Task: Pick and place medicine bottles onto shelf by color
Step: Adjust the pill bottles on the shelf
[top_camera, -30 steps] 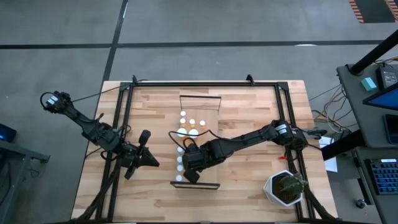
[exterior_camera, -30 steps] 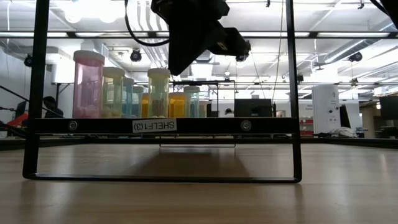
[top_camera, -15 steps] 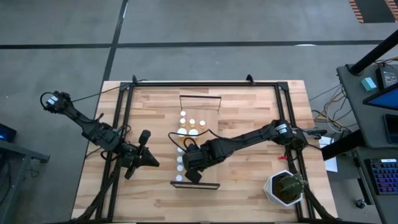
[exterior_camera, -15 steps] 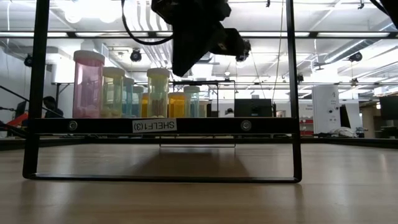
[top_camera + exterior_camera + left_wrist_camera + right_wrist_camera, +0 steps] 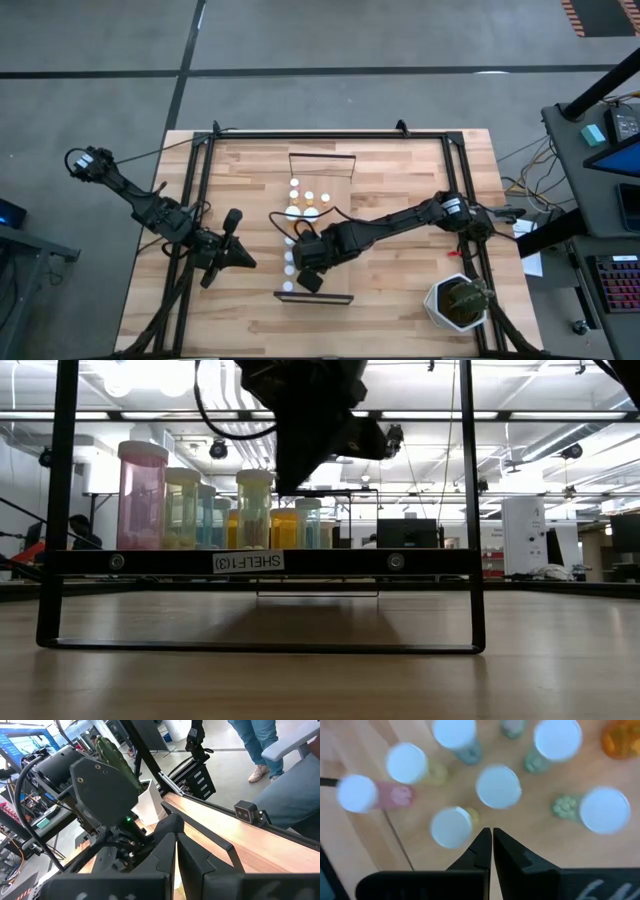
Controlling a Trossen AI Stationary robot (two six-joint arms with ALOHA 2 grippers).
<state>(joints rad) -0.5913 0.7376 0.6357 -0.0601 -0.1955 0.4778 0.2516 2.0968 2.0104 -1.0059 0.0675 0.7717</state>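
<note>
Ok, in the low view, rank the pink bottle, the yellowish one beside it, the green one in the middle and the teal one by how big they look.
1. pink bottle
2. yellowish bottle and green bottle: they look alike
3. teal bottle, though it may only stand farther back

Robotics lab or industrial workshop. Evidence: polished grey concrete floor [image 5: 400,40] with seams; butcher-block table [image 5: 400,170] in a black metal frame; open ceiling with strip lights [image 5: 520,415] and exposed ducting; equipment racks and cabinets [image 5: 525,535] behind; side bench with keyboard [image 5: 612,285] and monitors.
</note>
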